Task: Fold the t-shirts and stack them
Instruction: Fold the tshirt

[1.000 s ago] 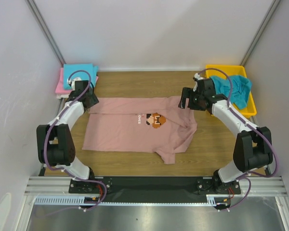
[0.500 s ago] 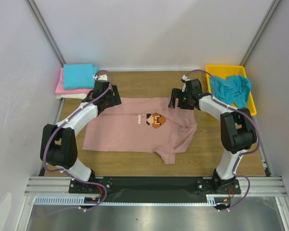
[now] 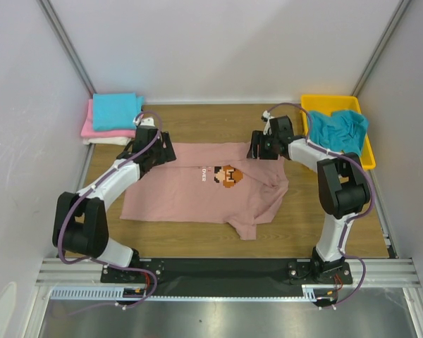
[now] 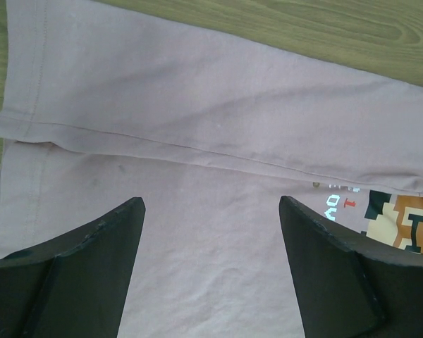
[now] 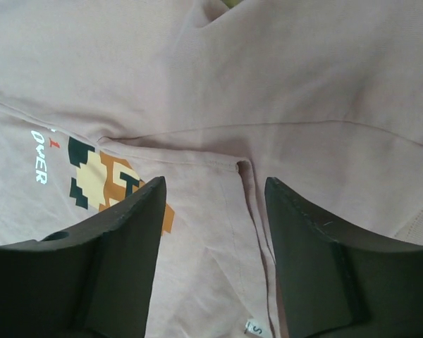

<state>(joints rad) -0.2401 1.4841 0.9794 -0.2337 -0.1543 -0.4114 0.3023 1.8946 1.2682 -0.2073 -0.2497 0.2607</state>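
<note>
Across the middle of the wooden worktop (image 3: 197, 123) lies the dusty-pink t-shirt (image 3: 190, 197), spread out with its pixel-figure print (image 3: 229, 176) facing up. Its far edge is turned over in a long fold, and its near right corner is bunched. Over the far-left part of this shirt hangs the left claw (image 4: 211, 204), its two fingers spread wide with only cloth showing between them. The folded edge runs across just beyond the fingertips, and I cannot tell whether the tips touch the fabric. The right claw (image 5: 215, 184) hangs over the far-right part of the same shirt, just beside the print, with its fingers likewise apart and gripping nothing. A small size tag (image 5: 253, 327) shows on the cloth between them. At the far-left corner sits a folded stack: a teal t-shirt (image 3: 116, 110) on top, a bright pink t-shirt (image 3: 90, 128) under it, and a white t-shirt (image 3: 102, 141) peeking out at the bottom. At the far right, a yellow tray (image 3: 369, 160) holds a crumpled turquoise t-shirt (image 3: 338, 130), part of it draped over the tray's rim.
</note>
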